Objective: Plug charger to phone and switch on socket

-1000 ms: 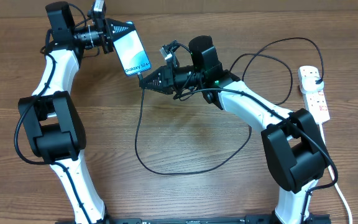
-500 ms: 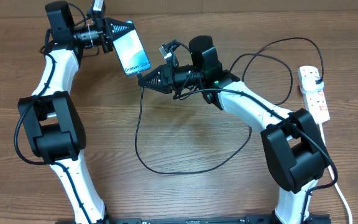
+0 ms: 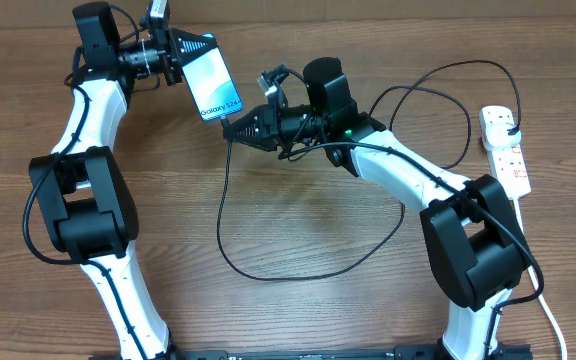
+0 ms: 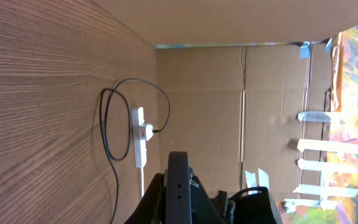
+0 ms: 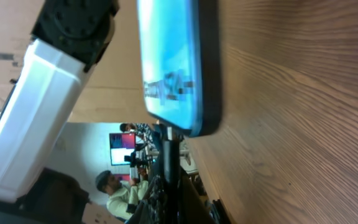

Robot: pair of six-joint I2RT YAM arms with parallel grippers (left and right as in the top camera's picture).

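L gripper (image 3: pixel 190 52) is clamping the phone (image 3: pixel 216 85) up off the tabletop (image 3: pixel 318 315); R gripper (image 3: pixel 234 127) is pinching the charger (image 3: pixel 219 215) tip right at phone's lower edge; socket (image 3: pixel 505 150) is lying at far right, well apart

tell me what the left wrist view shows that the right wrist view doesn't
Only left wrist: the socket on the table, the charger cable looping beside it. Only right wrist: the blue screen of the phone, with the connector tip at its end. Both: the phone, edge-on from the left wrist, and the wooden table.
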